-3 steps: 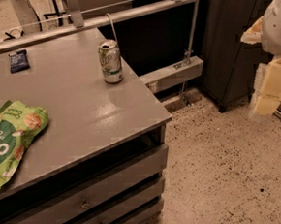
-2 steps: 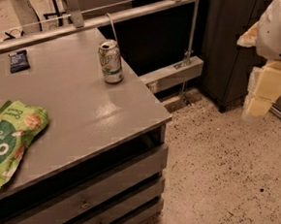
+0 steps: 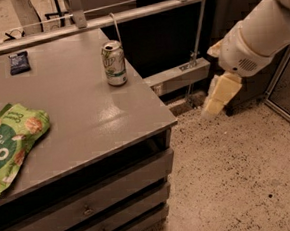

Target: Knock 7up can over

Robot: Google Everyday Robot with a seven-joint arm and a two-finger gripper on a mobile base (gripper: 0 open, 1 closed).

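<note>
The 7up can point(image 3: 114, 63) stands upright on the grey table point(image 3: 84, 112), near its right edge; the green logo on it is only partly readable. The gripper point(image 3: 217, 95) hangs off the table, at 4 o'clock from the can and well apart from it; it is open and empty. A green bag point(image 3: 9, 148) with white letters "do" lies at 8 o'clock, and a blue packet point(image 3: 19, 62) at 9 o'clock.

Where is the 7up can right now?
In the camera view, the 7up can stands upright near the far right edge of the grey table, right of the dark packet; the gripper hangs off-table to its right.
</note>
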